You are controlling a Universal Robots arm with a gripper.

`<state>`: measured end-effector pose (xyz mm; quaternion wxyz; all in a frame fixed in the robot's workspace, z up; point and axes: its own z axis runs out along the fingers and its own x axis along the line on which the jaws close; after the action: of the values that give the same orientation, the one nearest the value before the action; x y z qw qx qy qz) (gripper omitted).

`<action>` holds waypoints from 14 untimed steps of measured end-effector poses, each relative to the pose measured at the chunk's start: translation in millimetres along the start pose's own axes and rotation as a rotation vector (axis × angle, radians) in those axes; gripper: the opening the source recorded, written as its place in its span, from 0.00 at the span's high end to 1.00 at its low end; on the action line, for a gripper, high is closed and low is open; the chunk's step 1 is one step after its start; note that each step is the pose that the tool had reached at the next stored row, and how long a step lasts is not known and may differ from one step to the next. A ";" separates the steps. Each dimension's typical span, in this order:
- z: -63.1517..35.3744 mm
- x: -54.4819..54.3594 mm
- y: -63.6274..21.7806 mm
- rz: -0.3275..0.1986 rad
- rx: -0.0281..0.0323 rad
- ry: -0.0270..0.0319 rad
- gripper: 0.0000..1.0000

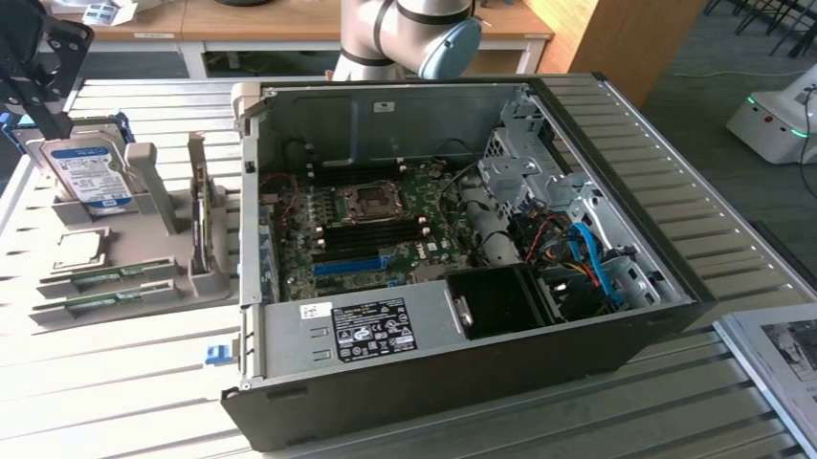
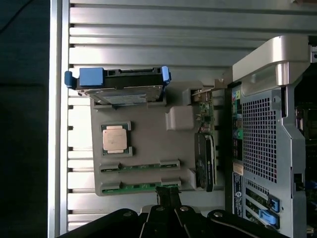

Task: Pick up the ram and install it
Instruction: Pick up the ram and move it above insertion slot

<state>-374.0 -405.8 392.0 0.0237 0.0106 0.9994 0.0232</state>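
Note:
Two green ram sticks lie flat in the slots of a grey parts tray [image 1: 166, 287] at the exterior view's left. One ram stick [image 1: 105, 277] [image 2: 140, 167] lies beside the other [image 1: 102, 299] [image 2: 140, 187]. My gripper [image 1: 54, 120] [image 2: 168, 193] hangs above the tray, shut, with nothing between its dark fingers. In the wrist view its tips sit over one end of the stick nearest the tray's edge, apart from it. The open computer case [image 1: 447, 363] holds the motherboard [image 1: 370, 229] with its blue slots [image 1: 347, 266].
On the tray also stand a silver hard drive [image 1: 90, 172] [image 2: 124, 91] in a blue bracket, a processor chip [image 1: 77, 247] [image 2: 116, 139] and an upright expansion card [image 1: 202, 210] [image 2: 205, 148]. The case's rear wall [image 2: 262, 139] lies close beside the tray. The arm's elbow [image 1: 408, 38] is behind the case.

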 end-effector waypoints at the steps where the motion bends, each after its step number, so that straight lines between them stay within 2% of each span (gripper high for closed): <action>1: 0.0 0.0 0.0 -0.004 -0.0002 0.0002 0.90; 14: 0.0 0.0 0.0 -0.060 -0.0028 0.0028 0.90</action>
<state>-374.0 -405.8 392.0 0.0230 -0.0195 0.9993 0.0238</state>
